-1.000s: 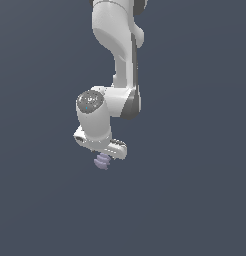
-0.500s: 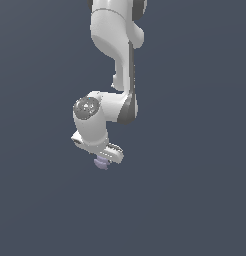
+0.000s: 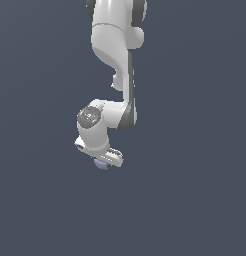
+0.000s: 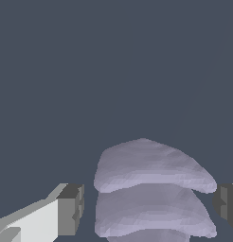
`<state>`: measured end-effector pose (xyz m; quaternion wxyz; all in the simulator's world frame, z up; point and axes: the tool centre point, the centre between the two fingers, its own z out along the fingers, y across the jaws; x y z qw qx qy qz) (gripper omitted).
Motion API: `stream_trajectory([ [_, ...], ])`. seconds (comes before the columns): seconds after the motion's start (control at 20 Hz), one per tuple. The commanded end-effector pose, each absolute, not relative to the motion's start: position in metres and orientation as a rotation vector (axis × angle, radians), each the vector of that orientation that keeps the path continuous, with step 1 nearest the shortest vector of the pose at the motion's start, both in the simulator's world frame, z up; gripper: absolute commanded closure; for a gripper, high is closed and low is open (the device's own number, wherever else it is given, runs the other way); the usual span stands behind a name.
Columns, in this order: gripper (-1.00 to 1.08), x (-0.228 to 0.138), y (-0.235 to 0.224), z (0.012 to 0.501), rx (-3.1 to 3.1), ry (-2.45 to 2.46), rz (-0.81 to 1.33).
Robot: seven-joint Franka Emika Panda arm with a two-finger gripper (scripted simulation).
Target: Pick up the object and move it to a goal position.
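Observation:
The object [image 3: 100,164] is a small pale lavender lump with ridged bands, showing just under the white hand in the exterior view. In the wrist view the object [image 4: 151,186] fills the space between my two fingers. My gripper [image 4: 149,208] is open around it. One grey pad [image 4: 71,210] stands a small gap away from the lump. The other pad [image 4: 227,203] is at or very near its side. In the exterior view my gripper [image 3: 102,161] sits right over the lump and its fingertips are hidden by the hand.
The white arm [image 3: 117,60] comes down from the top of the exterior view. Around it is only plain dark grey ground [image 3: 195,200]. No goal marker shows.
The hand has come lower and slightly toward the exterior view's left, hiding more of the lump. The lump has stayed where it was.

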<state>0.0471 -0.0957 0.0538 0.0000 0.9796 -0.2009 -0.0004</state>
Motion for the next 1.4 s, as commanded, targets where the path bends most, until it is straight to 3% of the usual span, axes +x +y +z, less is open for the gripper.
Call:
stream_trajectory([
  [0.0, -0.92, 0.047, -0.096, 0.044, 3.077, -0.633, 0.000],
  [0.25, -0.92, 0.049, -0.096, 0.040, 3.077, -0.633, 0.000],
  [0.3, 1.08, 0.049, -0.096, 0.040, 3.077, -0.633, 0.000],
  [0.95, 1.08, 0.047, -0.098, 0.042, 3.077, -0.633, 0.000],
  [1.35, 1.08, 0.033, -0.124, 0.069, 3.078, -0.633, 0.000],
])
